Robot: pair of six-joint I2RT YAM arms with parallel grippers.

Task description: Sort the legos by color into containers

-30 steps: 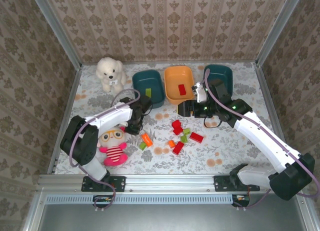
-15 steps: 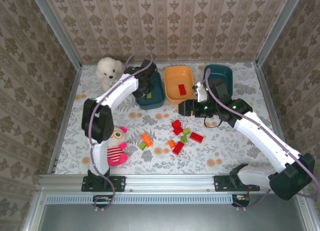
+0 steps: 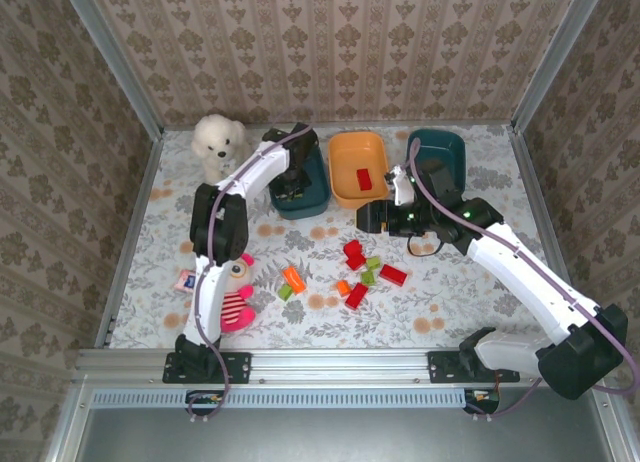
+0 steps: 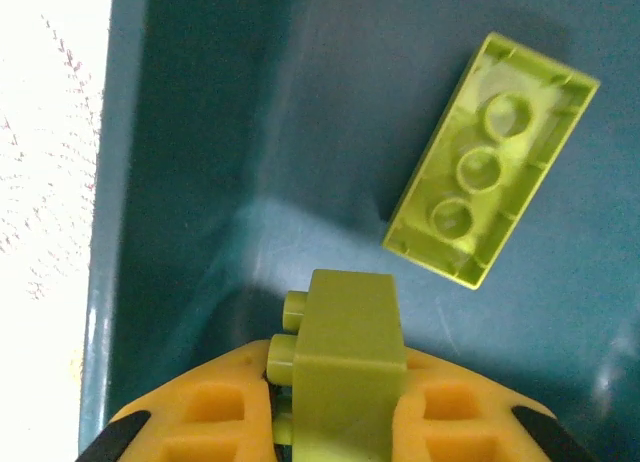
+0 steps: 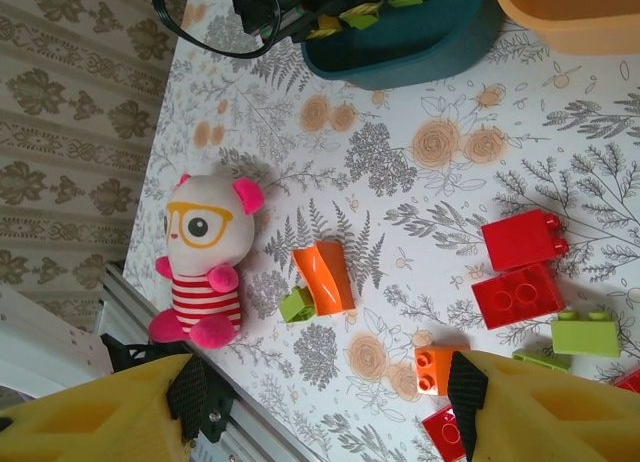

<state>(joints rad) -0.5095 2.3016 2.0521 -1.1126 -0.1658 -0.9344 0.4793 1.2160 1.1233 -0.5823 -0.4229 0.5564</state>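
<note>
The left pincer [image 4: 345,412] is clamped on a light green brick [image 4: 347,347] and hangs low inside the left teal tub [image 3: 322,190], just above its floor. Beside it, but apart, a second green brick [image 4: 490,157] already lies flat with its hollow underside up. A second ago this arm was down among the loose bricks near the striped doll [image 3: 232,294]; since then it has swung across the surface [image 3: 450,302] and come into the tub. The carry looks done, and I judge that only the release remains, with room for the held brick to drop without striking the other.

The right pincer [image 3: 372,217] hovers with its fingers apart and nothing between them, just in front of the orange tub [image 3: 340,152]; it has not moved in that time. A red brick [image 3: 364,178] lies in that tub, and the right teal tub [image 3: 447,147] stands behind the right arm.

A cluster of red, green and orange bricks [image 3: 365,272] waits near the right pincer. An orange brick [image 3: 293,278] and a small green brick [image 3: 284,292] lie just beside each other, close to the doll, which may crowd the left arm's next reach. The white plush dog [image 3: 221,147] sits near the left tub, out of the way
</note>
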